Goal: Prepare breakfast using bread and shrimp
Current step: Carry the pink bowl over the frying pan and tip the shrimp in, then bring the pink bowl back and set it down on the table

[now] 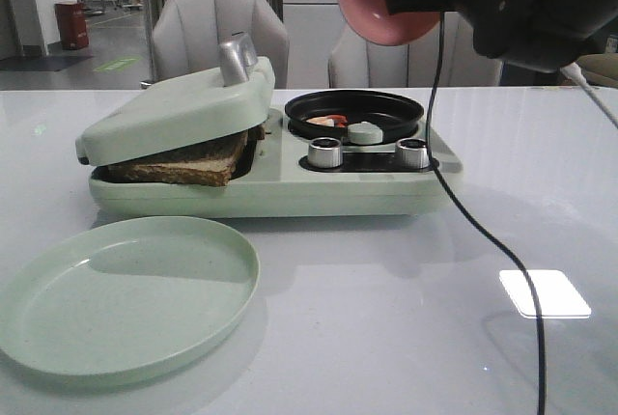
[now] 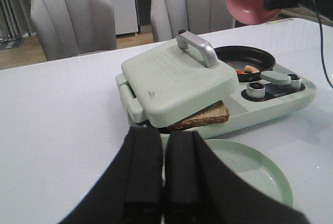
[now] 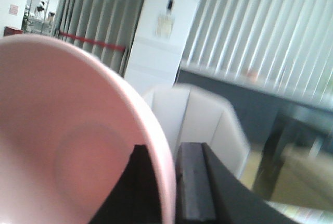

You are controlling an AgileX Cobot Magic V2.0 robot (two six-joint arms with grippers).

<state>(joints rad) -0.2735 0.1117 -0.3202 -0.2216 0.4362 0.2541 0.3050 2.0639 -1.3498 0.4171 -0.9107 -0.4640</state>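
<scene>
- The glossy white counter point(image 1: 406, 318) carries a matte pale green breakfast maker point(image 1: 270, 188) with rounded corners and two knurled metal knobs.
- Its hinged lid point(image 1: 179, 111), with a brushed-metal handle, rests tilted on the brown-crusted bread point(image 1: 188, 166), whose porous edge juts from the sandwich-plate compartment.
- The small, curled, orange-and-white shrimp point(image 1: 328, 121) lies in the round black pan point(image 1: 353, 111) beside the lid.
- A smooth, round, pale green plate point(image 1: 126, 294) sits near the appliance's front.
- The right gripper point(image 3: 167, 193) pinches the rim of a tilted, glossy pink bowl point(image 1: 381, 0) above the pan.
- The left gripper point(image 2: 163, 182) seems pressed together, holding nothing.
</scene>
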